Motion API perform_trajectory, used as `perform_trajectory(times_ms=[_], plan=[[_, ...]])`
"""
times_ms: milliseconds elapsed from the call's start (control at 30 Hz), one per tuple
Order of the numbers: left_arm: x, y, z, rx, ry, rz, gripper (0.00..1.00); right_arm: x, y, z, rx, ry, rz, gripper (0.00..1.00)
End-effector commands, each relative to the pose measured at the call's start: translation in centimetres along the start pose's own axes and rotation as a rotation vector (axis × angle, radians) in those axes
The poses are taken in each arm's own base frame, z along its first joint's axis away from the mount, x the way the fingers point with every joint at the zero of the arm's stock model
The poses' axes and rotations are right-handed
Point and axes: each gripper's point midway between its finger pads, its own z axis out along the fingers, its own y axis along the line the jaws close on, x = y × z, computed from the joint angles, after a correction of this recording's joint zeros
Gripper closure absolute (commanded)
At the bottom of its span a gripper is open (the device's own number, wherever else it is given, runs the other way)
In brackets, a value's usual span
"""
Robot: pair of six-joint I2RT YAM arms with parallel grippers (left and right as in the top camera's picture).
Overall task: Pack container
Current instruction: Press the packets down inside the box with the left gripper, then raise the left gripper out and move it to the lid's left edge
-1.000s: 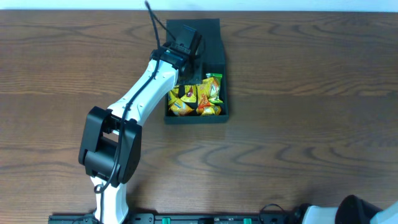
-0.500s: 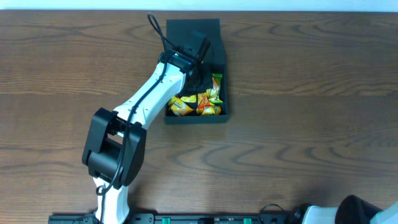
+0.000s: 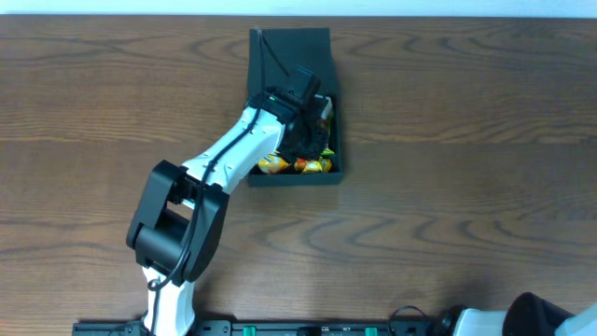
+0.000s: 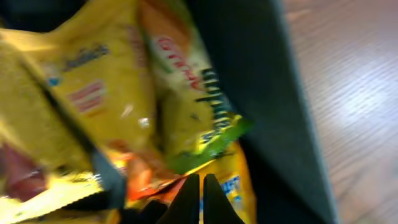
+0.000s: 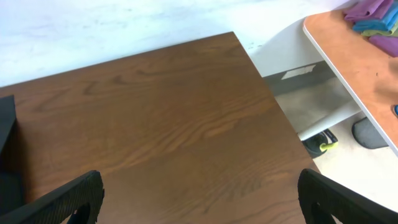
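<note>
Left claw [image 4: 200, 190] down inside container [image 3: 337, 140], tips almost touching over yellow snack packets [image 4: 112, 93] — no grip visible; right claw [image 5: 199, 186] spread wide, empty, above surface [image 5: 155, 124].

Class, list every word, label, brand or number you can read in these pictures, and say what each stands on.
Red lettering on the yellow snack packet: blurred, unreadable.
Dark lettering by its green edge: blurred, unreadable.
Blue print on the left packet: blurred, unreadable.
Packets in the container, overhead view: print too small.
Right wrist view: no text.
</note>
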Motion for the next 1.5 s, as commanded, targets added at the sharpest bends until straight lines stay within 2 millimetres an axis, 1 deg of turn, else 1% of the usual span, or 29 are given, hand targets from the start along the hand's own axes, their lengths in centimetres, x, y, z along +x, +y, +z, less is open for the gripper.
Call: perform_trajectory(times_ms=[0,100,267,400,500,600,767,900,967,1233,1400,1467], plan=[[0.0,-0.8,0.4,0.045,0.004,-0.025,0.94,0.2,-0.4,0.1,0.016,0.008,-0.009,0.01],[0.5,-1.2,0.4,0.068,0.025,-0.029,0.94,0.2,-0.4,0.1,0.016,0.008,-0.009,0.01],[2.3,-1.7,0.5,0.067,0.095,-0.040,0.94,0.2,-0.2,0.1,0.011,0.012,-0.012,0.01],[2.6,-2.8,0.4,0.132,0.111,-0.041,0.94,0.2,-0.2,0.1,0.009,0.013,-0.014,0.01],[2.7,-2.8,0.3,0.134,0.117,-0.043,0.95,0.2,-0.2,0.1,0.010,0.013,-0.013,0.01],[3.6,-2.7,0.3,0.128,0.149,-0.029,0.94,0.2,-0.2,0.1,0.010,0.013,-0.013,0.01],[5.0,-1.6,0.1,0.068,0.203,-0.032,0.94,0.2,-0.2,0.1,0.010,0.013,-0.013,0.01],[4.7,-0.1,0.2,-0.018,0.186,-0.015,0.94,0.2,-0.2,0.1,0.010,0.013,-0.013,0.01],[4.6,0.3,0.2,-0.043,0.182,-0.012,0.94,0.2,-0.2,0.1,0.010,0.013,-0.013,0.01],[4.7,0.5,0.3,-0.046,0.181,0.003,0.95,0.2,-0.2,0.1,0.010,0.013,-0.013,0.01],[4.8,0.6,1.6,-0.029,0.156,0.011,0.95,0.2,-0.2,0.1,0.010,0.013,-0.013,0.01],[4.6,0.6,1.7,-0.028,0.145,0.015,0.94,0.2,-0.2,0.1,0.010,0.013,-0.013,0.01]])
